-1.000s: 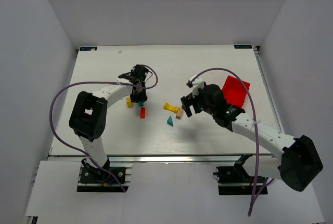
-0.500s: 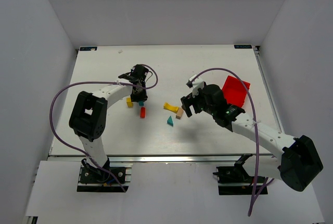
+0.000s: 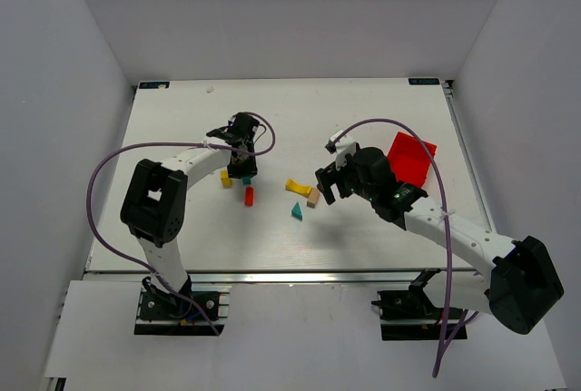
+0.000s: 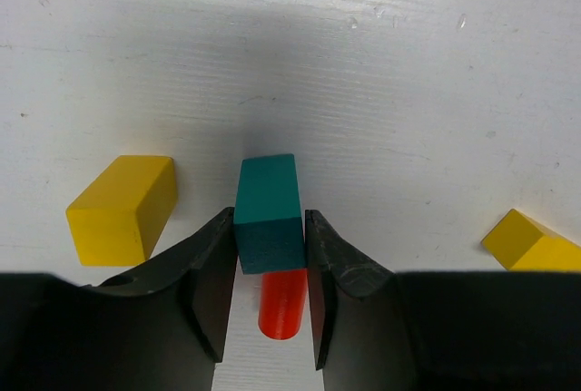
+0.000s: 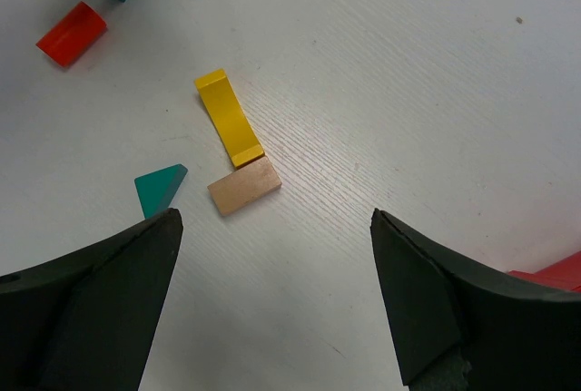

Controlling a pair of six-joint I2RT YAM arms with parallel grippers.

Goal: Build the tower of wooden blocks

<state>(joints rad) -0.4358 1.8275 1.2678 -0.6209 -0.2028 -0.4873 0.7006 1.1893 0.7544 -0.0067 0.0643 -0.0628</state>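
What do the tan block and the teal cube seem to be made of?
The tan block looks like bare, unpainted wood: matte, natural pale colour. The teal cube is probably wood too, under smooth opaque matte paint; no grain shows, so this is less sure.

A white, wood-grained rectangular desk (image 3: 363,110) is sitting inside plain pale grey walls (image 3: 290,10), which are enclosing it on three sides; soft, even light is falling across it.

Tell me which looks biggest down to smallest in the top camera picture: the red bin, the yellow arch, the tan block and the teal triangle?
1. red bin
2. yellow arch
3. tan block and teal triangle: they look about alike here, too small to rank.
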